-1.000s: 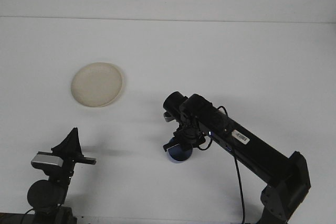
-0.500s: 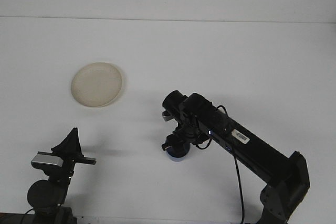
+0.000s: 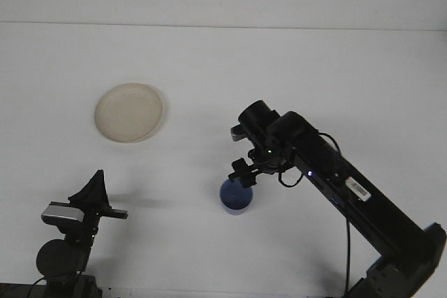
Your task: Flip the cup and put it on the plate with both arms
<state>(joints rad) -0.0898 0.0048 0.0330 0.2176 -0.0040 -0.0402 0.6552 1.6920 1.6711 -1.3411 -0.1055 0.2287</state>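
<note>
Label [image 3: 357, 188] on right arm [image 3: 349, 193]: print illegible.

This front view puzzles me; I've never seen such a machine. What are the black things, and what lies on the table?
The picture comes from a camera looking forward over a white table. The black things are a robot's two arms. Its right arm reaches in from the lower right, and its right gripper hangs at the rim of a blue cup that stands on the table with its opening up. The jaws do not grip the cup. The left gripper sits low at the left, away from everything. A pale round plate lies further back on the left, with nothing on it.
</note>
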